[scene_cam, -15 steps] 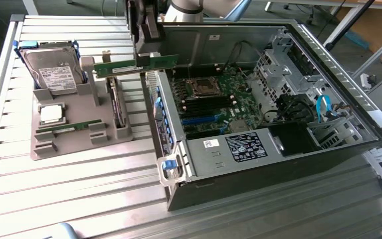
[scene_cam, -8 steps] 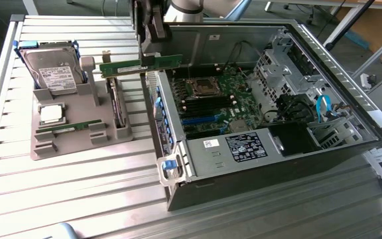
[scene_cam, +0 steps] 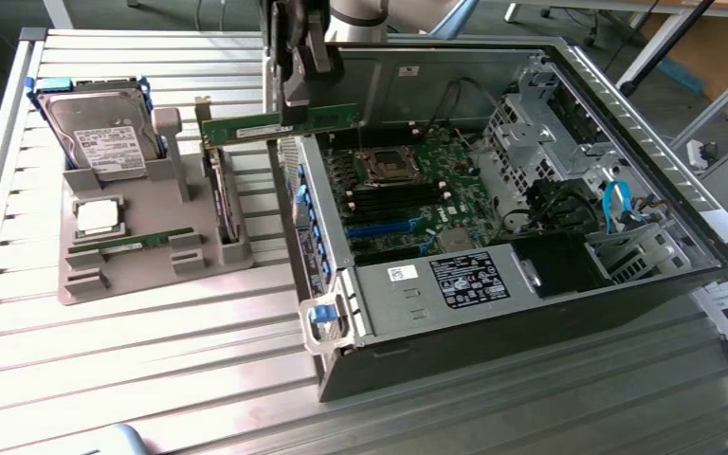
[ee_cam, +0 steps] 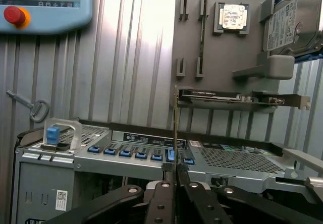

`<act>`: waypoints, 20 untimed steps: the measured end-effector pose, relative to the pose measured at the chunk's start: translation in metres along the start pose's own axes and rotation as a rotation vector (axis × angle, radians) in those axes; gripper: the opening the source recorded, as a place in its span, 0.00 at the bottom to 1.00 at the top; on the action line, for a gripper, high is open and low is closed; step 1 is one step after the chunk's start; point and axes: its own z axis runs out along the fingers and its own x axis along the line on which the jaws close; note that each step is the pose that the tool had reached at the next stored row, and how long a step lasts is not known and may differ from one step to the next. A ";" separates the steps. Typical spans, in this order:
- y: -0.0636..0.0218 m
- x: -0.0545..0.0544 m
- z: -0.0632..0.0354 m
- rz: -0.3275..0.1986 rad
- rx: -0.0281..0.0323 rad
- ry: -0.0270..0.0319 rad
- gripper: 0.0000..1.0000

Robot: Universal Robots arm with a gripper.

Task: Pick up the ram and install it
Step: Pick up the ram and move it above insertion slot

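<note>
Gripper (scene_cam: 300, 112) is clamping the ram (scene_cam: 257, 127), fingers pinching it from above near the middle of its top edge. The stick is hanging level in the air with its long side horizontal and its white label facing the exterior camera. It is sitting over the wall of the open computer case (scene_cam: 465, 322) on the exterior view's left: one end is reaching out toward the grey holder tray (scene_cam: 149, 275), the other is hanging over the motherboard (scene_cam: 459, 190), close to the processor socket (scene_cam: 383, 166). It is not touching the board, and the memory slots (scene_cam: 396, 204) are lying below and apart from it. In the wrist view the stick is showing edge-on as a thin line rising from between the closed fingertips, with the case's row of blue tabs (ee_cam: 141, 155) behind it. On the tray, the hard drive (scene_cam: 101, 133) with blue rails is standing at the far end, the square processor chip (scene_cam: 99, 216) is lying flat in its pocket, a second green stick (scene_cam: 124, 244) is lying just beside it, and an expansion card (scene_cam: 221, 204) is standing on edge along the side nearest the case. Tray and case are both resting on the ribbed metal table (scene_cam: 149, 379). The wrist view is also catching a teach pendant (ee_cam: 45, 7) with a red button (ee_cam: 14, 15) and a key (ee_cam: 33, 108) lying on the table.
</note>
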 end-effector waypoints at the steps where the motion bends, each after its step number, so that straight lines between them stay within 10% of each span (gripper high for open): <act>1: -0.0015 0.000 0.0000 0.000 0.0000 0.0000 0.13; 20: -0.0213 0.003 0.0005 0.000 0.0000 0.0002 0.13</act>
